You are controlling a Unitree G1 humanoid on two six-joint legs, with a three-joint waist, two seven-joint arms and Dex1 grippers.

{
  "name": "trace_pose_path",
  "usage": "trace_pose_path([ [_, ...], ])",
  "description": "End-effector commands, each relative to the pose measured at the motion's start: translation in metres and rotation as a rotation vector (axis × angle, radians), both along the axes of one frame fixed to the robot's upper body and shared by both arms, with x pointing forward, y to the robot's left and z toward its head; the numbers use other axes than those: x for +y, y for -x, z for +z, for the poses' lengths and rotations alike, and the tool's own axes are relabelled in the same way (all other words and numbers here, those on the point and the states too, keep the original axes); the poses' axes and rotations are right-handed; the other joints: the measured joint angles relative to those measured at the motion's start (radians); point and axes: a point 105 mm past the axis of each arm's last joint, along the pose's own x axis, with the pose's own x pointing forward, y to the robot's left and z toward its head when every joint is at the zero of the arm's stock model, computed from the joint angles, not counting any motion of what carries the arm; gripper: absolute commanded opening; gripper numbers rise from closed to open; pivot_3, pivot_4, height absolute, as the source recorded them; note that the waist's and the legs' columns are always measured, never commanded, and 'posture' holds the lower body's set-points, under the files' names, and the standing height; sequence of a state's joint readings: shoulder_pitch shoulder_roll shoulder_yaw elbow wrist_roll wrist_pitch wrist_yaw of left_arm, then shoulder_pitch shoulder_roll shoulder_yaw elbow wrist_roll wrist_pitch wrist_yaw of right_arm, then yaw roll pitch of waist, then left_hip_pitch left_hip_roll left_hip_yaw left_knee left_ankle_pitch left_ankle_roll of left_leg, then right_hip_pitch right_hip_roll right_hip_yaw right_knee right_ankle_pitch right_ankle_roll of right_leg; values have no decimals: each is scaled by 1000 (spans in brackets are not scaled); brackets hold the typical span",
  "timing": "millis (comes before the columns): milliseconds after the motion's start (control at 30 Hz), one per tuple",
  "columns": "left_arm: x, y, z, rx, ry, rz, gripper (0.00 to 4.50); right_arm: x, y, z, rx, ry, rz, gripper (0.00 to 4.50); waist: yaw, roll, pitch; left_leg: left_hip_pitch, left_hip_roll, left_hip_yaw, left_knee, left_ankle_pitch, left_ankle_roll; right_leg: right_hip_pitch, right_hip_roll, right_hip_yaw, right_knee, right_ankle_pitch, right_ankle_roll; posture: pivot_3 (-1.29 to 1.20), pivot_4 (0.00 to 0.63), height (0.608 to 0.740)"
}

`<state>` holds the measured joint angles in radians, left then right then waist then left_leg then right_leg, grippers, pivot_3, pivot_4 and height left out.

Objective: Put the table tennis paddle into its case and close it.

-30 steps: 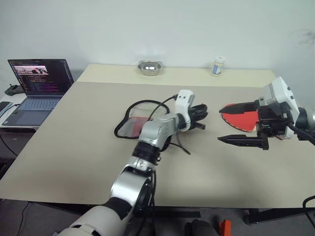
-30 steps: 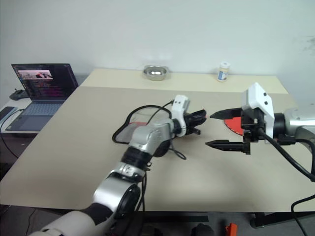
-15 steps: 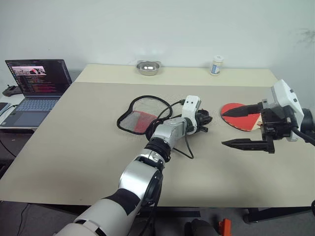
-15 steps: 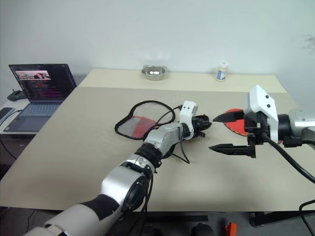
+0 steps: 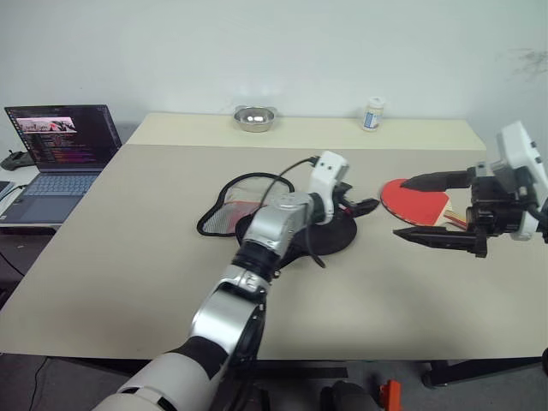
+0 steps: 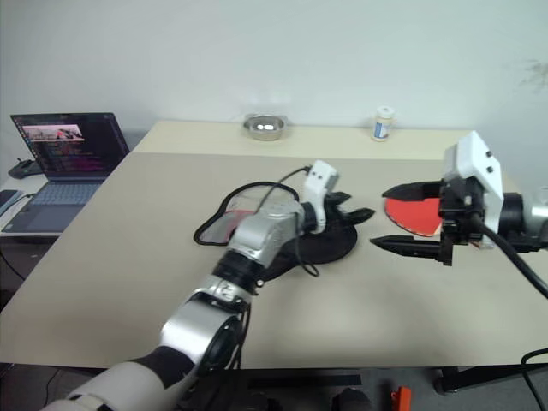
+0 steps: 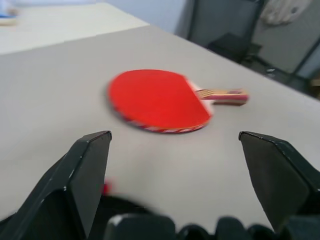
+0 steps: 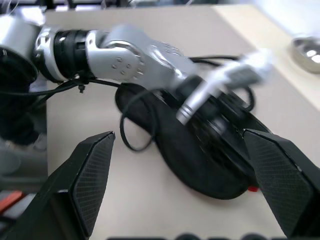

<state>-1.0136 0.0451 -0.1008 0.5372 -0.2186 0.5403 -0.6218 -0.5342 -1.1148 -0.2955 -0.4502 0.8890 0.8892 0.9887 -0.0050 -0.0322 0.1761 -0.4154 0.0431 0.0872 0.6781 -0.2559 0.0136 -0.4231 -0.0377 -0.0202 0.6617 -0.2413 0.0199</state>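
The table tennis paddle (image 5: 413, 200) lies flat on the table, red face up, with its wooden handle (image 7: 223, 95) pointing to the right. The case (image 5: 333, 233) lies open in the middle of the table, a black half toward the paddle and a red, mesh-lined half (image 5: 229, 214) to the left. My left gripper (image 5: 354, 199) hovers open over the black half's right edge, facing the paddle and holding nothing. Open too, my right gripper (image 5: 400, 208) hangs over the paddle with one finger on each side of the blade, pointing at the case (image 8: 200, 165).
A laptop (image 5: 60, 141) sits on a side table at the left. A steel bowl (image 5: 254, 117) and a small white bottle (image 5: 372, 114) stand along the table's far edge. A black cable loops from my left wrist over the case.
My left gripper has gone from shut to open, and the case's black half now lies spread flat beneath it. The right gripper has barely moved.
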Motion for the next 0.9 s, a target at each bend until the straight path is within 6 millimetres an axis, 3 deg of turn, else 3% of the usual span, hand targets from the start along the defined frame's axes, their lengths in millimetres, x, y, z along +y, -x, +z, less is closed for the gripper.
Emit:
trace_pose_path([
  [33,11,7,43,-88,76,0,4462,-1,5,15,-49,-69,-33,4500,3,0,0,0,0,0,0,0,-1,0,0,0,0,0,0,0,150,740],
  [300,83,35,72,-101,134,-120,4462,18,15,-16,138,-233,-71,4500,-4,0,0,0,1,0,0,1,-2,1,0,1,0,0,0,0,150,740],
  [433,141,62,66,-203,-40,-254,4462,33,14,-57,325,-309,-170,4500,-6,1,0,2,3,0,0,2,-3,0,1,0,3,0,-1,0,150,740],
  [567,172,73,48,-202,-189,-304,4462,48,3,-88,485,-383,-266,4500,-2,0,0,2,2,0,0,2,-3,1,1,-1,2,0,-2,0,150,740],
  [700,183,77,36,-206,-255,-324,4462,63,-9,-112,604,-414,-333,4500,8,-2,-2,1,0,0,1,2,-3,2,0,-1,1,0,-3,0,150,740],
  [900,183,76,39,-237,-259,-317,4462,87,-27,-139,764,-449,-389,4500,2,-4,-2,0,1,0,0,1,-2,0,1,-1,0,0,-3,0,150,740],
])
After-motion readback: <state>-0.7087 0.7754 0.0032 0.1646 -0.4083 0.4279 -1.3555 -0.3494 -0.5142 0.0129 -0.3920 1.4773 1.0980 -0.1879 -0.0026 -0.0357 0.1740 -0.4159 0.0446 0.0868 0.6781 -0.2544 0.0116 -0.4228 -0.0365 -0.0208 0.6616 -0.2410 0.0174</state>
